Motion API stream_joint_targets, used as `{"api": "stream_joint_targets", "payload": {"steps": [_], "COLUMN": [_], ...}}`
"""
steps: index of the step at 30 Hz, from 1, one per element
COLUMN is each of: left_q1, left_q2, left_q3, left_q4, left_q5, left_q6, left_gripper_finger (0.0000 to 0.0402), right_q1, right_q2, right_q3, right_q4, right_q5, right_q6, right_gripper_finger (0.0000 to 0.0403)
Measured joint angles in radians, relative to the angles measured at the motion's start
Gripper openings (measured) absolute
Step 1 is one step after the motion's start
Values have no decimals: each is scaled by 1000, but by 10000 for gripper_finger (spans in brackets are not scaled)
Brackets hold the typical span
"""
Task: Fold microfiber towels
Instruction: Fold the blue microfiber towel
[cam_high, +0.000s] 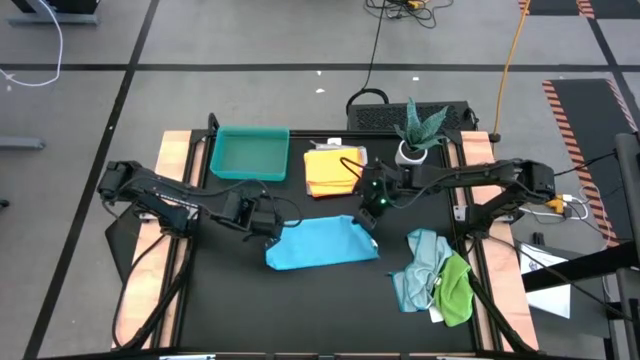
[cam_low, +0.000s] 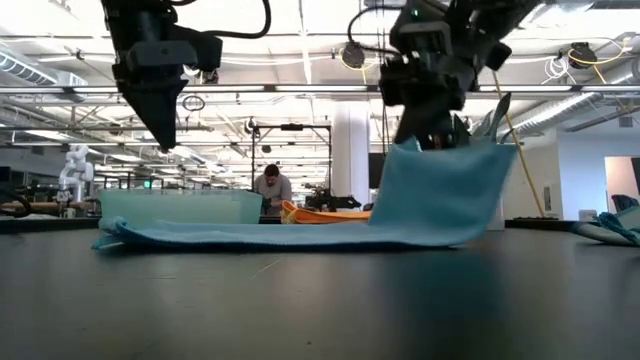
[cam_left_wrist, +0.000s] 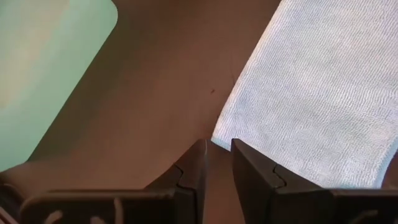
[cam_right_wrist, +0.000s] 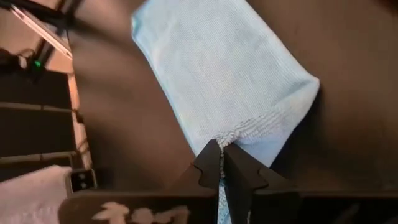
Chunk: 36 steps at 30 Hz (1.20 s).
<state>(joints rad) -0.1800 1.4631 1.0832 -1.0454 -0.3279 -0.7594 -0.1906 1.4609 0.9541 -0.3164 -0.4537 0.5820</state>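
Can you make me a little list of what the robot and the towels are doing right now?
right hand: shut on one edge of the bright blue towel, lifting that end up
left hand: slightly open, empty, hanging just above the towel's other end
bright blue towel: mostly flat on the black table, one end raised
yellow-orange towel: lying beside the teal tray
green towel: heaped with a pale blue towel on the right side
plant: at the back edge

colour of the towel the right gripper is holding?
Bright blue towel; the right gripper pinches its edge. Best in the right wrist view.
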Motion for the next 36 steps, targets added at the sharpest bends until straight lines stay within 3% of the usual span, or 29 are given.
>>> {"api": "stream_joint_targets", "payload": {"steps": [11,18,23,30,36], "left_q1": [0,-12,-44,-86,-141], "left_q2": [0,0,0,-20,-88], "left_q3": [0,-1,-1,-1,-1], "left_q4": [1,3,2,-17,-150], "left_q5": [-6,12,13,37,20], "left_q6": [13,15,12,-54,-170], "left_gripper_finger": [76,76,76,76,76], "right_q1": [67,89,96,97,97], "right_q2": [15,160,318,528,636], "right_q3": [23,40,207,513,603], "right_q4": [262,426,494,436,417], "right_q5": [62,32,-44,-177,-203], "right_q6": [157,220,194,115,112], "right_gripper_finger": [0,0,0,0,0]}}
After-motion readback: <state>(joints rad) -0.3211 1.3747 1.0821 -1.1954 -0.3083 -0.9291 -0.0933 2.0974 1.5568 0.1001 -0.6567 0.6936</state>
